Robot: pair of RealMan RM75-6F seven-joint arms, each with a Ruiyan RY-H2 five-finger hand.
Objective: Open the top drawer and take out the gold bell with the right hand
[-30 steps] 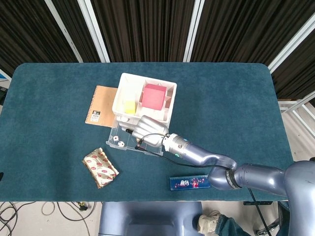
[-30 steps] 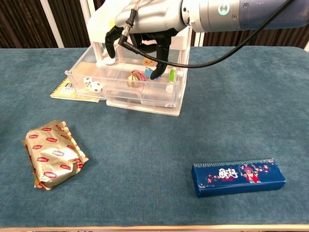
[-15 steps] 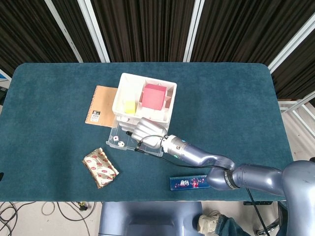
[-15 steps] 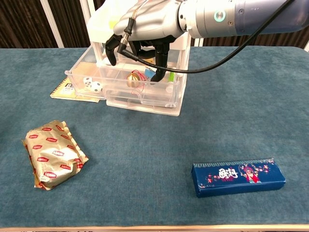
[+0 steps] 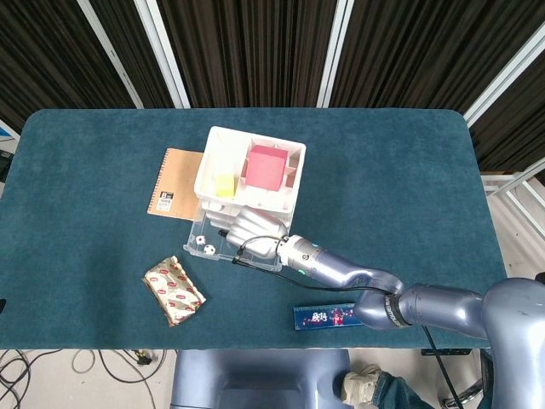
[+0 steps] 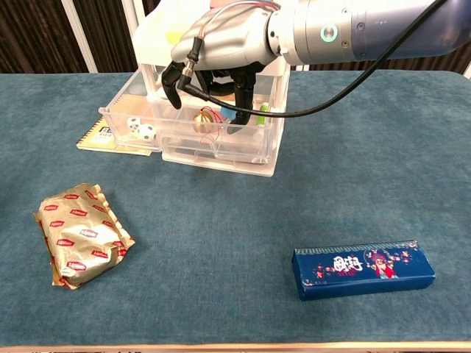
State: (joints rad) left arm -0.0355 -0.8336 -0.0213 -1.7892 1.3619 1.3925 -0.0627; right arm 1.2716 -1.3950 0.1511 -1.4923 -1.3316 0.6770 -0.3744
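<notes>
Progress: the top drawer has been pulled out toward the surface's near edge; the lifting out is judged not yet done.
Bell: one gold bell is seen lying inside the open drawer, mid-compartment.
Right hand: the right hand is held over the drawer, fingers spread and curled down around the bell, nothing gripped.
Counts: one foil packet, one notebook, two small soccer balls, one blue box.
</notes>
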